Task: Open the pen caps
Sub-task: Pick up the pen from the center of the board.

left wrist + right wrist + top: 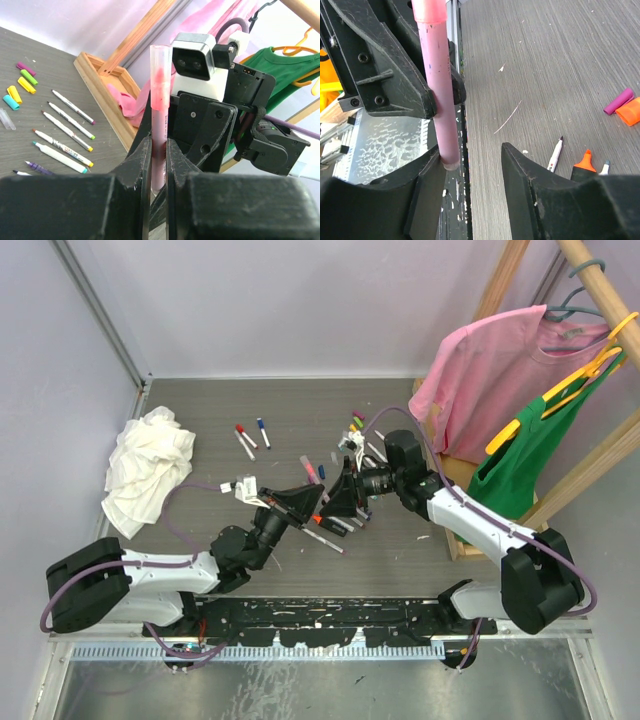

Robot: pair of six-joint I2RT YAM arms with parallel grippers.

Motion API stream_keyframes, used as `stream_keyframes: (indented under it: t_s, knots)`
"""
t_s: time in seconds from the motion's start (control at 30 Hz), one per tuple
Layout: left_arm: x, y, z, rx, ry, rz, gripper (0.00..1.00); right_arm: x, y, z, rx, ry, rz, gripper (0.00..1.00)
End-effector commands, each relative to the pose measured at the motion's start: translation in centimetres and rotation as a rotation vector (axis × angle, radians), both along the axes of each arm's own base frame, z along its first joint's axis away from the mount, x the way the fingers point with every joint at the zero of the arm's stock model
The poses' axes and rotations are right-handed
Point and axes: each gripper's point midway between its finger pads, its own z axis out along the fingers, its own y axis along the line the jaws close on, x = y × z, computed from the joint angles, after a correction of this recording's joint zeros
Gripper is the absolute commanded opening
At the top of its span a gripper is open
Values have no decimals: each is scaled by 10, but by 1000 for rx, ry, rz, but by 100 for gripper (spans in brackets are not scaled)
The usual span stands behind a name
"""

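Observation:
My left gripper (pixel 159 142) is shut on a pink marker (pixel 159 120) that stands up between its jaws. The marker's translucent pink pen cap (pixel 160 75) sits on its tip. My right gripper (pixel 472 152) faces it, open. The plain end of the marker (pixel 442 125) is by the right gripper's left finger (pixel 420 190), and the other finger stands well apart from it. In the top view both grippers meet over the table's middle, the left one (pixel 303 500) and the right one (pixel 340 497). Several loose caps (pixel 22 85) lie on the table, and so do a purple one (pixel 618 101) and an orange one (pixel 630 111).
Several uncapped white pens (pixel 65 130) lie in a row beside the wooden rack base (pixel 100 80). Two capped pens, red (pixel 243 440) and blue (pixel 263 432), lie further back. A white rag (pixel 148 468) sits at the left. Pink (pixel 490 380) and green (pixel 530 455) shirts hang at the right.

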Motion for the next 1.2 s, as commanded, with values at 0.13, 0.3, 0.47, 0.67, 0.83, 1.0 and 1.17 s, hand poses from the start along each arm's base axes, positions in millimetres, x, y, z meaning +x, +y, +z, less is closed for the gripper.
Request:
stream_keyframes:
  t_s: [0.13,0.3,0.47,0.67,0.83,1.0,1.17]
  knots:
    - [-7,-3,28,-76,-44,-36,0,0,3,21,39,-81,22,50]
    - [-5,-8,23,-60,-39,-42,0,-5,3,29,63,-74,43,51]
    - [-4,-11,16,-27,-38,-39,0,-5,3,31,68,-67,43,50]
    - [-3,-13,13,-7,-41,-36,0,-1,4,29,57,-51,18,48]
    - [-2,-12,13,2,-46,-31,0,1,4,27,50,-41,10,44]
    - [0,-15,1,34,-36,-22,0,1,4,27,49,-36,10,31]
    - [1,-15,-2,48,-38,-15,0,0,5,26,47,-28,16,17]
